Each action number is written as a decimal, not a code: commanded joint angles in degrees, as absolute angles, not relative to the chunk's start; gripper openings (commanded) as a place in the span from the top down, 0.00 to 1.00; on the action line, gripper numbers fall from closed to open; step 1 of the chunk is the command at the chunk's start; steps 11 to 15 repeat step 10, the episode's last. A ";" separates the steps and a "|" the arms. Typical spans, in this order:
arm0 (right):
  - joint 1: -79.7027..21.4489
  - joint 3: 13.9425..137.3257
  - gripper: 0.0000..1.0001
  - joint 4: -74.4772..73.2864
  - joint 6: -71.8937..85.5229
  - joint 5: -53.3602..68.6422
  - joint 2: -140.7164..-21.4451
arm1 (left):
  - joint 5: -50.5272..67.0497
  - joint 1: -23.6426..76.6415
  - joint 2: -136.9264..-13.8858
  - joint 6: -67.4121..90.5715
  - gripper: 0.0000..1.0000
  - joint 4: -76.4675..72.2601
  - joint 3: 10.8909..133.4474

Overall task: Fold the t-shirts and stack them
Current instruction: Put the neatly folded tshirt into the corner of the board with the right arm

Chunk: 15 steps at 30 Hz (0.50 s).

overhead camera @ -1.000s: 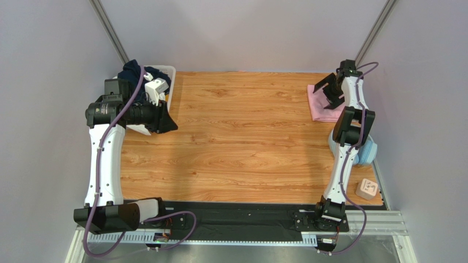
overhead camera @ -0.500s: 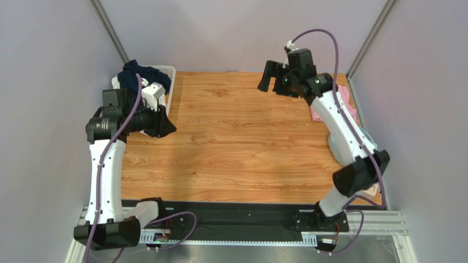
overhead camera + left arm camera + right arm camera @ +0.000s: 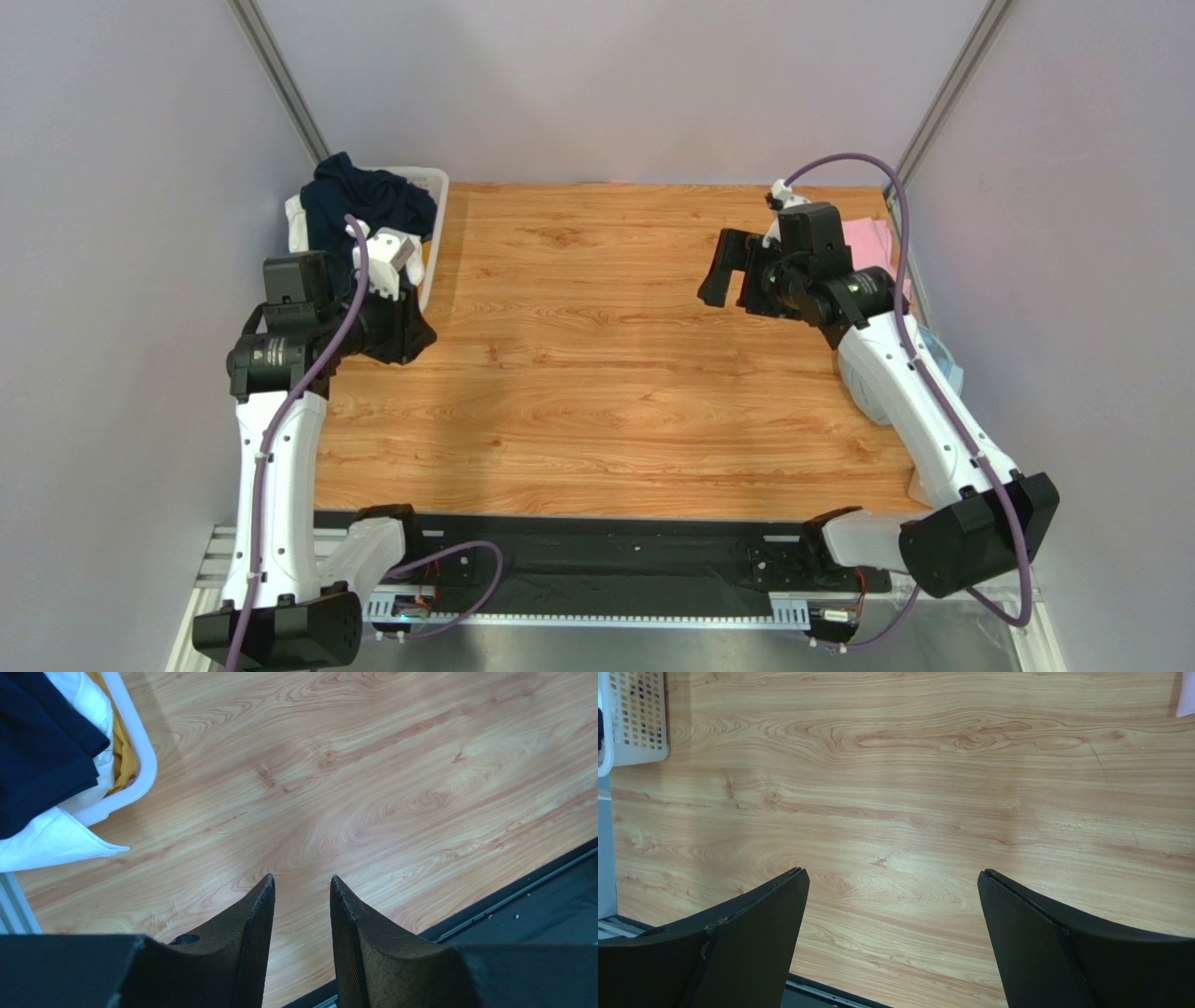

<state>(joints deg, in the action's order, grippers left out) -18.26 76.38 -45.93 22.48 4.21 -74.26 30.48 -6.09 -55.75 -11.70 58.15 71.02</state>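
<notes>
The dark navy t-shirt [image 3: 354,200] lies bunched in the white basket [image 3: 434,231] at the back left; it also shows in the left wrist view [image 3: 38,742]. The light pink t-shirt [image 3: 873,247] lies folded at the back right, mostly hidden behind my right arm; one corner shows in the right wrist view [image 3: 1186,693]. My left gripper [image 3: 408,331] hangs just in front of the basket, its jaws a little apart and empty [image 3: 300,879]. My right gripper [image 3: 732,275] is wide open and empty above the bare table [image 3: 892,872], left of the pink shirt.
White cloth [image 3: 52,840] and yellow cloth [image 3: 125,752] also lie in the basket, whose rim [image 3: 144,749] is near my left fingers. Light blue headphones [image 3: 943,367] sit at the right edge behind my right arm. A black strip [image 3: 617,553] runs along the near edge.
My right arm has swung from over the pink shirt toward the table's middle, gripper still open. My left gripper has drawn back a little from the basket toward the near side.
</notes>
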 commanded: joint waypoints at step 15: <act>-18.81 74.18 0.00 -42.36 20.39 7.82 -69.08 | 28.30 -6.50 -54.67 -9.14 0.58 54.84 71.28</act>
